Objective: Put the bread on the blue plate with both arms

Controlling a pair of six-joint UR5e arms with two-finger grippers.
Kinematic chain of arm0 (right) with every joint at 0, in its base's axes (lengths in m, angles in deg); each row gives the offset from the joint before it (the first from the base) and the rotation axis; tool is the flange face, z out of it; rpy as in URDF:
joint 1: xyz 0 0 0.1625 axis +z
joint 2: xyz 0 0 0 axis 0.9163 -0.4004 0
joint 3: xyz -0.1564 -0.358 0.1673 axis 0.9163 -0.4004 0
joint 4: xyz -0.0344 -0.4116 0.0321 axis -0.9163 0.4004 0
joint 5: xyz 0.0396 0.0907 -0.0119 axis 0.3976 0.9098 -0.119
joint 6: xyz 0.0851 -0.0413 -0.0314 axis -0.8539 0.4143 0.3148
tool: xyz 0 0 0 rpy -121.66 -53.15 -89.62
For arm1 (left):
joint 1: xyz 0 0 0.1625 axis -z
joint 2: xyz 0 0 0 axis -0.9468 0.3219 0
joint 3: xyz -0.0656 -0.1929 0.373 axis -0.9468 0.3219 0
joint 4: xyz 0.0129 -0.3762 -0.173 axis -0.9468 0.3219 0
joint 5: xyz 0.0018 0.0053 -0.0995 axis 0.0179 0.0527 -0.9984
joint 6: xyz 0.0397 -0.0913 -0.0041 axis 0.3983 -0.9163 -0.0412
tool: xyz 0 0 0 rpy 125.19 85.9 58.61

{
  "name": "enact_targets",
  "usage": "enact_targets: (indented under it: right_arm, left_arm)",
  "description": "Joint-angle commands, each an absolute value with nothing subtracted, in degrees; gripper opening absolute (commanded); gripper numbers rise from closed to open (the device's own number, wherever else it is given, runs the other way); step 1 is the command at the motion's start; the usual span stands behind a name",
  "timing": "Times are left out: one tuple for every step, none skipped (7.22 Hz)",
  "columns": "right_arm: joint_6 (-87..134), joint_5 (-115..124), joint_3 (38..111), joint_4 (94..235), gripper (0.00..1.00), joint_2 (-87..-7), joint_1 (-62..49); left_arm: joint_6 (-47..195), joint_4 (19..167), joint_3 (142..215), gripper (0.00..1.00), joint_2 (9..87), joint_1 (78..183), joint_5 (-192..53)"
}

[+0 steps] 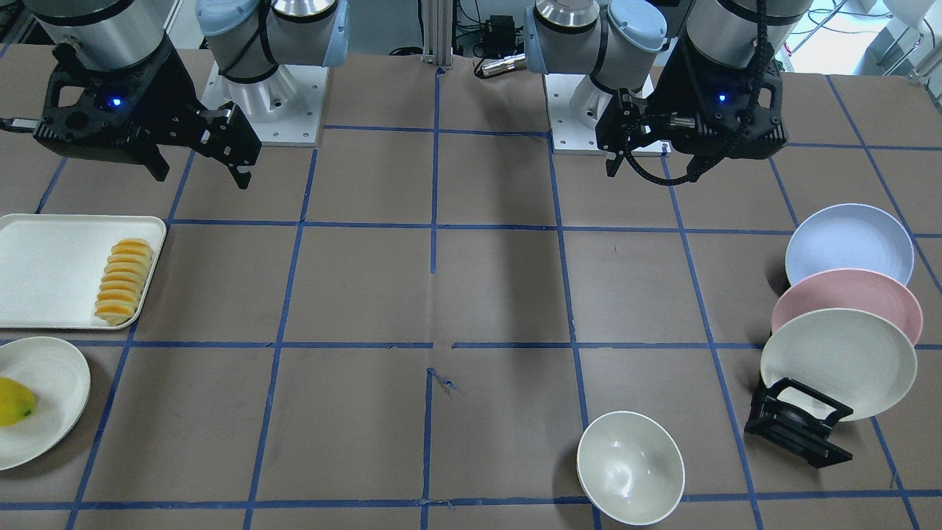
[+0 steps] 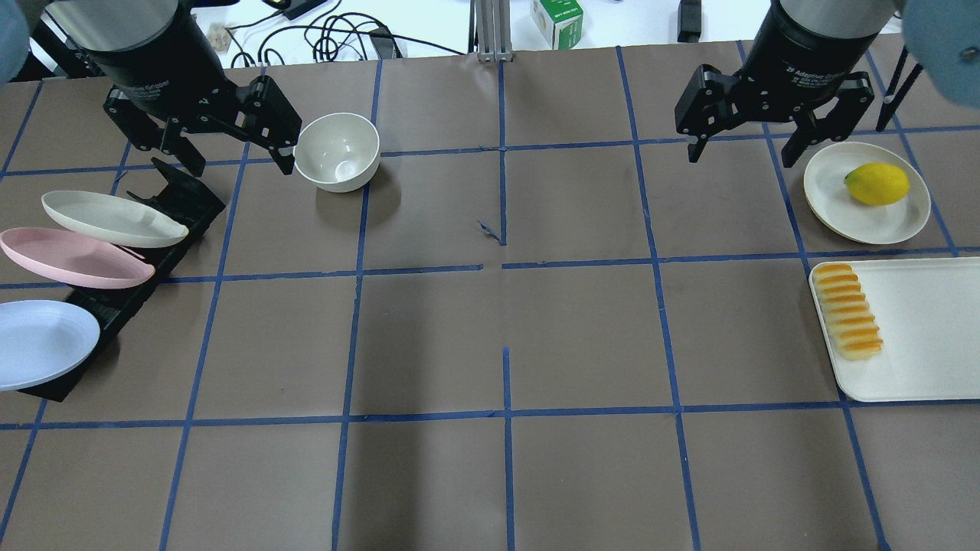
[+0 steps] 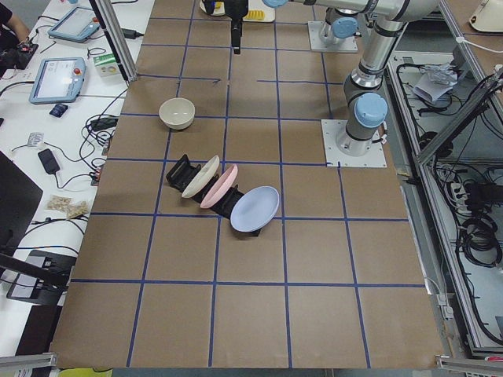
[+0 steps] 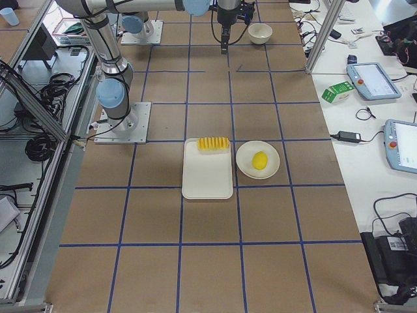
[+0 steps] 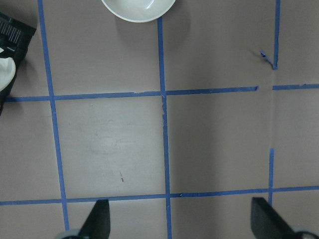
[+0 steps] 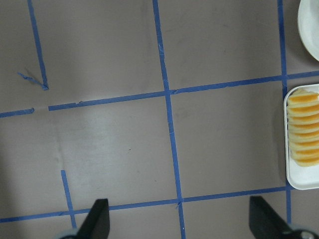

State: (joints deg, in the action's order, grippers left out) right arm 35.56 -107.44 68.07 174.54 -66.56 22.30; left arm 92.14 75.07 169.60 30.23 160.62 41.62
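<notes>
Right fingers (image 2: 695,138) and left fingers (image 2: 279,138) gape wide, empty. The bread (image 2: 847,310) lies lengthwise along the worktop's (image 2: 505,474) right edge on a tray (image 2: 919,337), nearer the right fingers; the blue plate (image 2: 42,343) leans at the left edge.

Four plates (image 1: 850,243), one bowl (image 1: 631,467), one bread (image 1: 124,281)

Desk (image 2: 582,337) was matt brown paper w/ blue tape lines (image 2: 503,413). Blue plate (image 1: 848,243) looked matt, smooth. Bread (image 2: 847,310) was ridged plastic, slight sheen. White bowl (image 1: 631,467) was glossy.
</notes>
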Motion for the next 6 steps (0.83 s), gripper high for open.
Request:
enact_targets:
  right_arm:
    - [36.6, -107.3, 68.8, 174.6, 1.00, -66.5, 22.0]
    - [36.9, -107.3, 69.0, 174.5, 1.00, -66.6, 21.4]
    - [37.2, -107.4, 69.6, 174.3, 1.00, -66.6, 21.2]
    - [37.2, -108.0, 71.2, 174.6, 1.00, -66.6, 20.8]
    - [37.3, -108.0, 73.6, 175.8, 1.00, -66.5, 20.6]
    - [38.1, -108.1, 75.4, 175.0, 1.00, -66.8, 19.3]
  left_arm:
    - [92.6, 74.9, 169.3, 1.00, 30.3, 160.9, 40.7]
    - [92.6, 74.9, 169.3, 1.00, 30.1, 161.0, 40.6]
    - [92.3, 74.8, 169.3, 1.00, 30.0, 161.0, 39.9]
    - [92.0, 74.7, 169.2, 1.00, 30.0, 161.0, 39.1]
    - [92.5, 74.8, 169.4, 1.00, 29.4, 161.0, 39.6]
    - [92.6, 74.8, 170.4, 1.00, 28.7, 161.1, 39.9]
